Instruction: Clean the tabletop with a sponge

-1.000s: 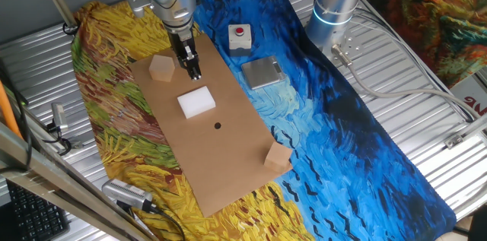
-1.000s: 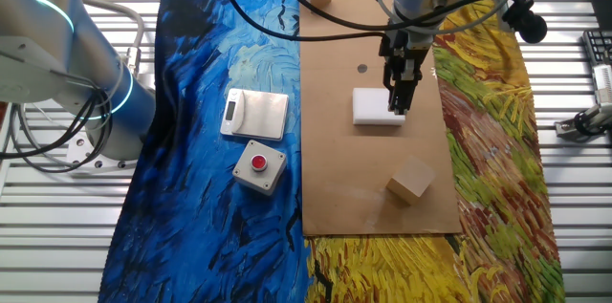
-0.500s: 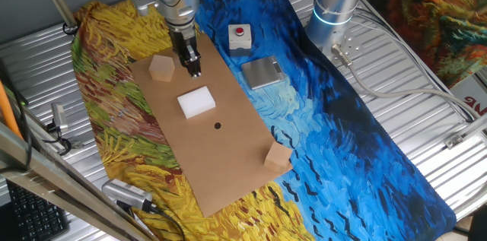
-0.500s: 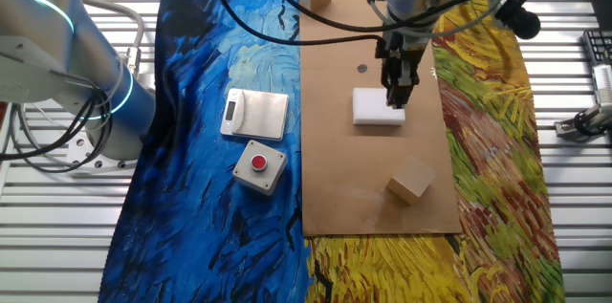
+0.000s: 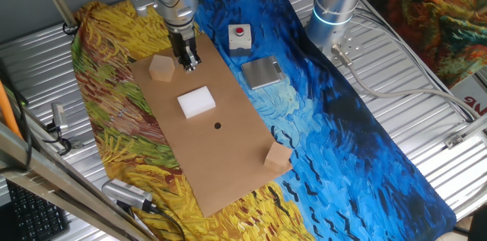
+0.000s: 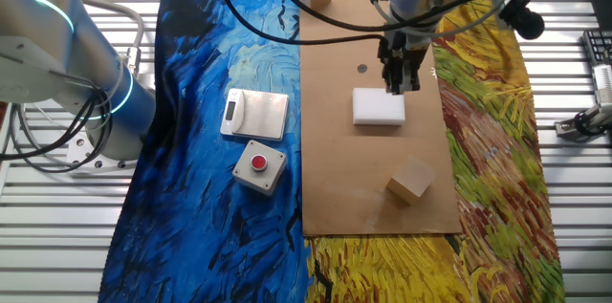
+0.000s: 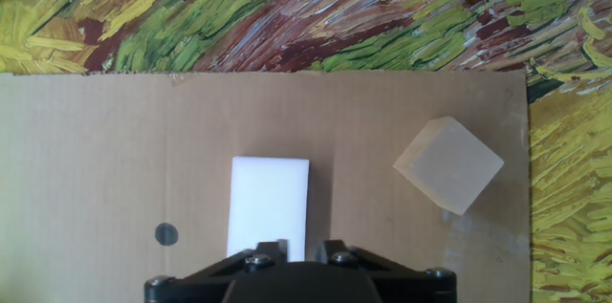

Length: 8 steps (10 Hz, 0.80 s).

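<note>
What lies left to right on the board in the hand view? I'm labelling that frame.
Small black spot → white rectangular foam sponge → pale tan wooden cube, all on the flat brown cardboard tabletop.

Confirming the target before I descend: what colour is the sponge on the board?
White, plain. The sponge shows best in the hand view.
</note>
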Motion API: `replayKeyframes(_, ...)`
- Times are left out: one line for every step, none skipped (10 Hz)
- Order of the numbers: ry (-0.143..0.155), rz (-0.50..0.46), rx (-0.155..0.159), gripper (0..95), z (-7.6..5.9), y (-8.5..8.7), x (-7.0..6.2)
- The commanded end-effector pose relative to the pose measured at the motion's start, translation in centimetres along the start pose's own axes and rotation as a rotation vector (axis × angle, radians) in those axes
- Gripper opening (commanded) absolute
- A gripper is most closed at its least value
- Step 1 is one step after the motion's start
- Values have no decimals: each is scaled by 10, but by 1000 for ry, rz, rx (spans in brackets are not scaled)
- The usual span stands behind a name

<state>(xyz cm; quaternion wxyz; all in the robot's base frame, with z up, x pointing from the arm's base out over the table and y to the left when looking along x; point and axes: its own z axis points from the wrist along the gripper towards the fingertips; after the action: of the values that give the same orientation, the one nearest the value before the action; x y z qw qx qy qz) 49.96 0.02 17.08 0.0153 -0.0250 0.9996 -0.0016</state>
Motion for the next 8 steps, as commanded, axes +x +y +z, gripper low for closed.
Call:
replayKeyframes(-5,-13,8,0,0,0,0)
replayKeyframes(-7,-13,10,0,0,0,0)
replayKeyframes(-12,-18,14,0,0,0,0)
replayKeyframes(-15,-16,17,0,0,0,0)
replayKeyframes(-15,-2,20,0,0,0,0)
replayKeyframes(-16,9,21,0,0,-1,0)
replayKeyframes(-17,12,22,0,-1,-1,0)
replayKeyframes(-27,26,16,0,-3,-3,1)
